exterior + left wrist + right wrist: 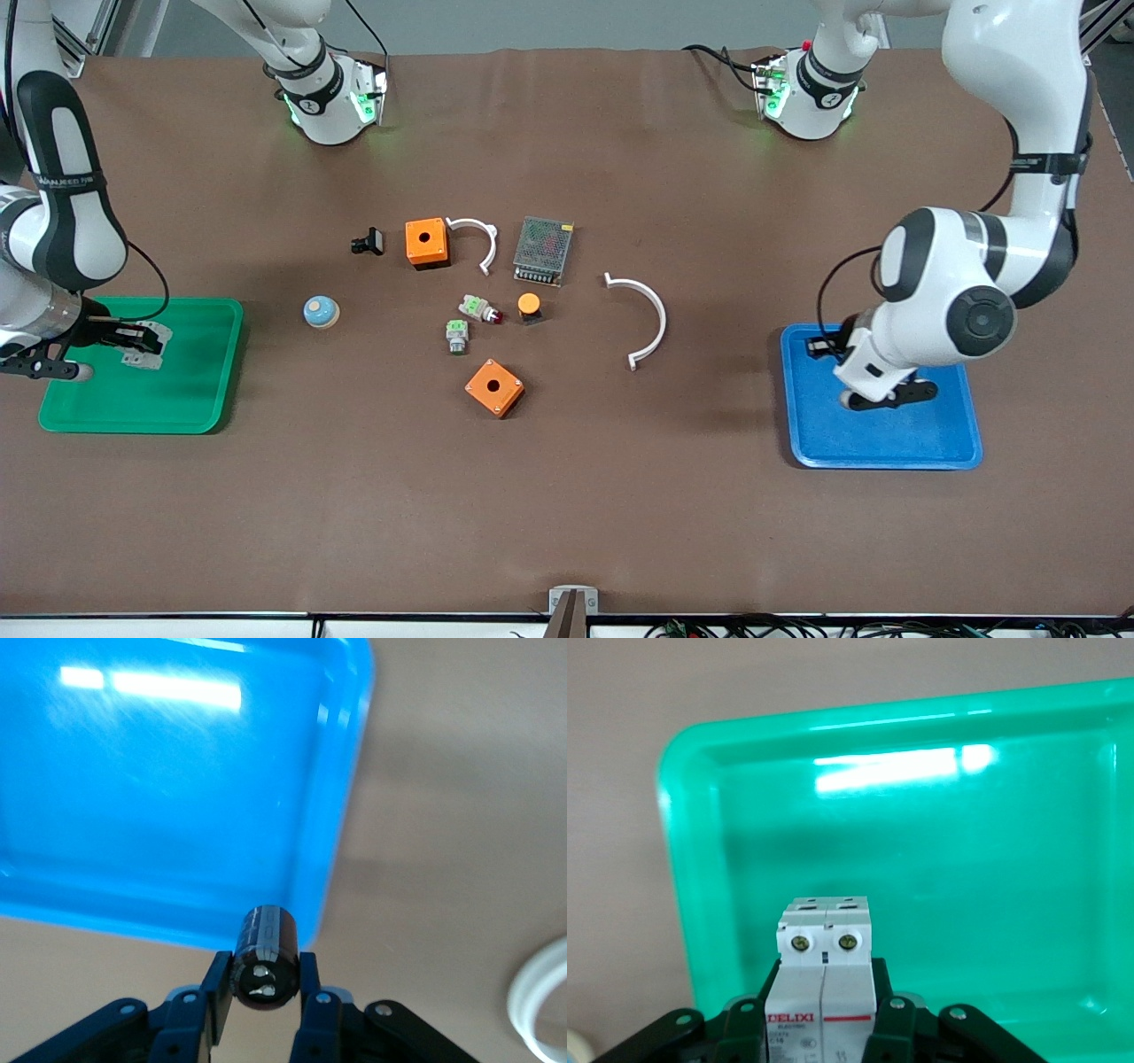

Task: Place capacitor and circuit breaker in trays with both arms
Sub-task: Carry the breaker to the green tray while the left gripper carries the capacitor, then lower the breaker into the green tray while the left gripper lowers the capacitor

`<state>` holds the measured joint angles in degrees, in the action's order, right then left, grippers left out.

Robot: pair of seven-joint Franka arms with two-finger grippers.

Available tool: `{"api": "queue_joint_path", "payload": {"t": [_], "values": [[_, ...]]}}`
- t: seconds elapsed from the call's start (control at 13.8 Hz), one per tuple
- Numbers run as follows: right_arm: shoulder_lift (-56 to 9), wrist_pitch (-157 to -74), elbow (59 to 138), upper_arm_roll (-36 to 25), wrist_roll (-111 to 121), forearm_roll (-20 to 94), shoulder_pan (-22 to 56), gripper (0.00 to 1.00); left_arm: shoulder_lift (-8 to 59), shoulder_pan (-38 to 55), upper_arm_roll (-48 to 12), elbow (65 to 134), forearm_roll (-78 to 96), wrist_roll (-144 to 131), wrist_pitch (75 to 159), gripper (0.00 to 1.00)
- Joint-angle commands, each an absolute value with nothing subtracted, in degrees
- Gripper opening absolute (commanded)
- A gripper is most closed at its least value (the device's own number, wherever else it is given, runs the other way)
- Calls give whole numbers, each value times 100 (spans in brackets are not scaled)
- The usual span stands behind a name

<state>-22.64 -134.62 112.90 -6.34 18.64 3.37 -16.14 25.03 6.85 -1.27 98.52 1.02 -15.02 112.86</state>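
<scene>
Front view: the right gripper [133, 341] hangs over the green tray [208, 390], at nine o'clock from the table's centre, its fingers closed on the circuit breaker [146, 347]. The left gripper [828, 347] sits over the blue tray [886, 447] at three o'clock, largely hidden by its own arm; the capacitor does not show here. Counted in the middle of the table: two orange boxes [427, 242] [494, 387], two white curved clips [477, 239] [645, 319], two green-topped switches [478, 308] [457, 336], one meshed power supply [543, 250], one orange-capped button [530, 307], one black clip part [368, 241], one blue-domed knob [320, 311]. Two trays, two arms.

Left wrist view: the fingers [217, 988] pinch the capacitor [266, 957] upright, over the blue tray's rim [341, 842] rather than its floor. As I judge it, a release here could let the cylinder strike the lip and roll off onto the table; even released inside, it may roll.

Right wrist view: the jaws clamp the DELIXI breaker [824, 988] by its lower body, upright, over the green tray's floor near one corner [682, 815]. The risk, to my eye, is that the tall block topples or bounces if dropped from height, or tips against the tray wall.
</scene>
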Motion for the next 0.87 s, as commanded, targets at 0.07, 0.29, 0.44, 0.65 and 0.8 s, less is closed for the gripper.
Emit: {"api": "queue_joint_path", "payload": {"t": [0.07,0.29,0.44,0.65,0.8], "values": [[-2969,-13491,10663,-510,2486,404,-2003,0,2864,405,-185,9888,-237,-1257,11969,13],[-3260,-13622,10477,-510,2680,404,-2144,0,3128,282,-185,9905,-308,-1239,12278,13],[-3366,-13702,10477,-510,2777,404,-2162,0,3216,168,-184,9914,-543,-1230,12436,13],[-3463,-13729,10407,-510,2927,404,-2180,0,3392,123,-185,9914,-598,-1230,12691,13],[-3498,-13720,10354,-510,2927,378,-2180,42,3401,-8,-193,9905,-606,-1109,12744,13]]}}
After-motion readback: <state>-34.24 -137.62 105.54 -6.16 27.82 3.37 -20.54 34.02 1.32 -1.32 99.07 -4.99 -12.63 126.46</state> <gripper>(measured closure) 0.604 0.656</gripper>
